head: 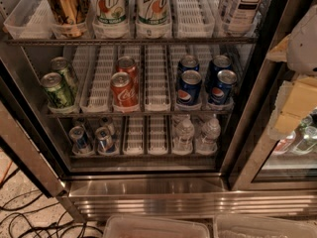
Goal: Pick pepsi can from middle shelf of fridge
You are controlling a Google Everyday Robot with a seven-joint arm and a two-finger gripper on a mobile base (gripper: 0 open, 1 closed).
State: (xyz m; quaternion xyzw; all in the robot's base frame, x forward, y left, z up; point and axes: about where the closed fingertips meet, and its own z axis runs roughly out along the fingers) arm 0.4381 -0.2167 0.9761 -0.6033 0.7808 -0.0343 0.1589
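Gripper (293,110) sits at far right edge of view, in front of the fridge (148,195) door frame. Fully open. To its left, well apart, nearest pepsi can (223,86) stands upright at front of the middle shelf (148,113), w/ three more alike beside and behind. Further left: red Coke cans (124,89), then green cans (57,89). 7UP cans (111,6) on rack above, water btls (185,133) below.
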